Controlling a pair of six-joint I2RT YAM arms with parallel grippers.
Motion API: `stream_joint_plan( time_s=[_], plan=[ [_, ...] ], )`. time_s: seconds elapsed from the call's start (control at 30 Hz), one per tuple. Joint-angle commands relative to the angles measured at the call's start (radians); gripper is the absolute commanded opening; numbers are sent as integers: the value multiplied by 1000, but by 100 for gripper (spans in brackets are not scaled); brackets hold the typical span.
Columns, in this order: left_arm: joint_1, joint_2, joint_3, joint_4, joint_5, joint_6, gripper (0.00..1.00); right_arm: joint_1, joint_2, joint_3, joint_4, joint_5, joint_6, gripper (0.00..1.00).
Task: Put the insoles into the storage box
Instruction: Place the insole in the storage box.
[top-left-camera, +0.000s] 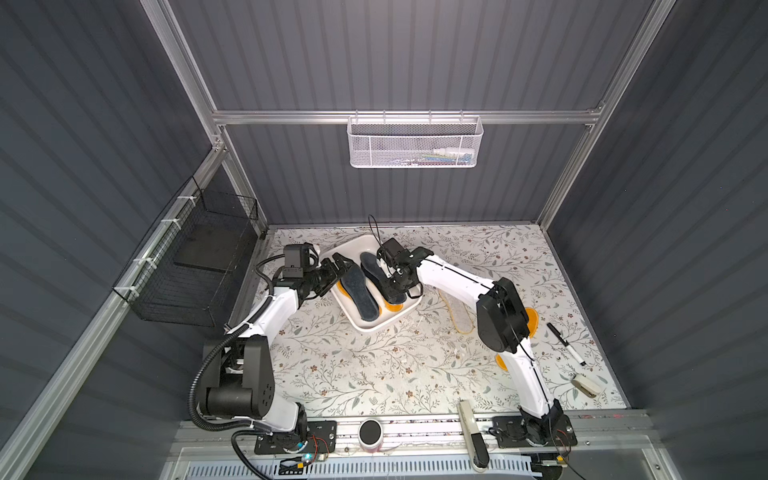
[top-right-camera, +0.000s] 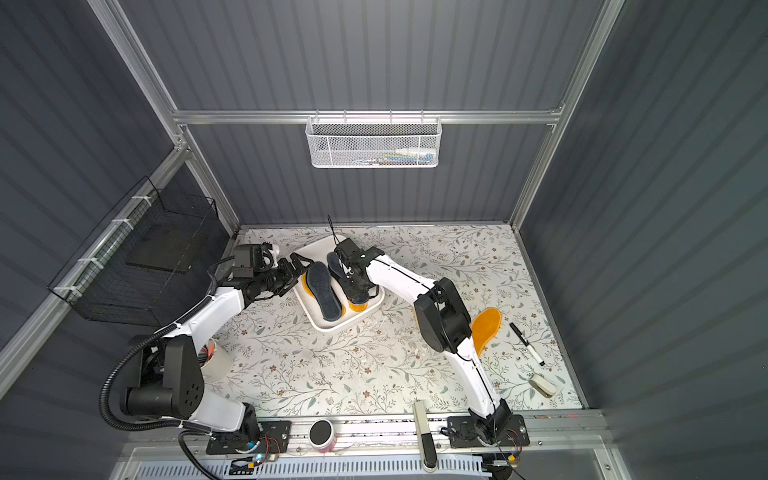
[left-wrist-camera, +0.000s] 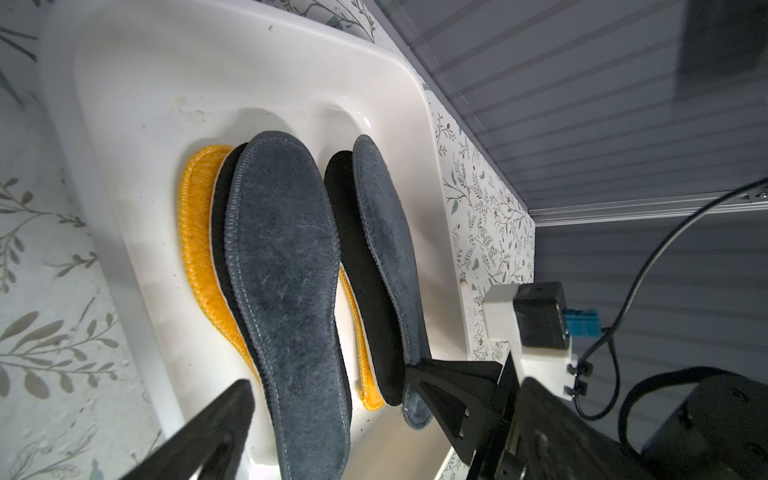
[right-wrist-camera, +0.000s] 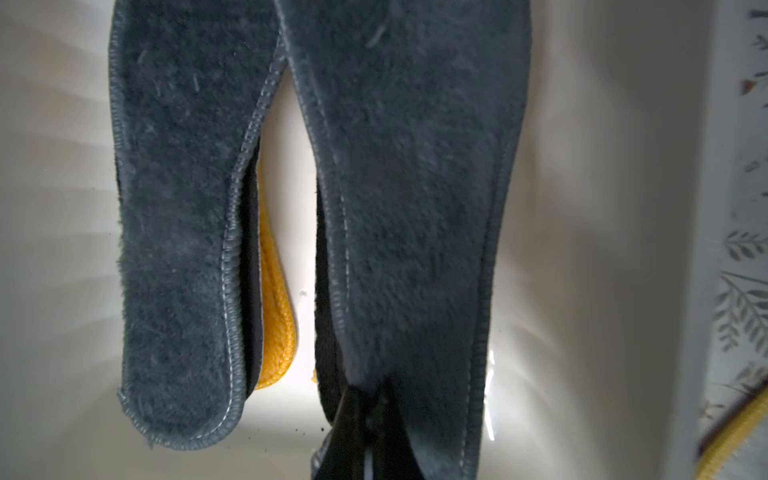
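Six insoles lie stacked in the storage box (top-left-camera: 370, 329), right gripper (right-wrist-camera: 368, 399) pinched on the top grey insole (right-wrist-camera: 415, 208), left gripper (left-wrist-camera: 326, 386) gaping empty beside it; a pale-backed insole (top-left-camera: 457, 313) and an orange insole (top-right-camera: 486, 328) wait on the desk (top-left-camera: 374, 374)

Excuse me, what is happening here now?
Two robot arms are packing foot-shaped insoles into the shallow white plastic storage box. The right hand is shut on the heel of a fuzzy dark grey-blue insole in the box beside a second fuzzy insole, over black insoles and orange-yellow insoles. The left hand hangs open at the box's edge. Another orange-yellow insole and a pale yellow-edged insole lie outside on the floral table.
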Motion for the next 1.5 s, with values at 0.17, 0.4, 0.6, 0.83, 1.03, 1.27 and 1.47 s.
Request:
stream_joint_plan(
  time_s=[0.17,0.4,0.6,0.83,1.03,1.27,1.47],
  plan=[
    [6,9,-8,-2,20,6,100,5,49,42,-7,-13,16,1],
    [6,6,-9,-2,20,5,100,3,65,53,-12,-19,32,2],
    [6,6,-7,-3,20,5,100,0,64,59,-16,-25,48,3],
    [6,9,-7,-3,21,2,100,-1,44,60,-14,-38,55,4],
    [6,8,-9,-3,20,2,100,-7,30,55,-18,-59,63,4],
    [6,9,-9,-3,20,0,100,-11,28,47,-14,-75,75,6],
    [6,8,-10,-3,19,0,100,-13,32,44,-14,-76,80,19]
  ],
)
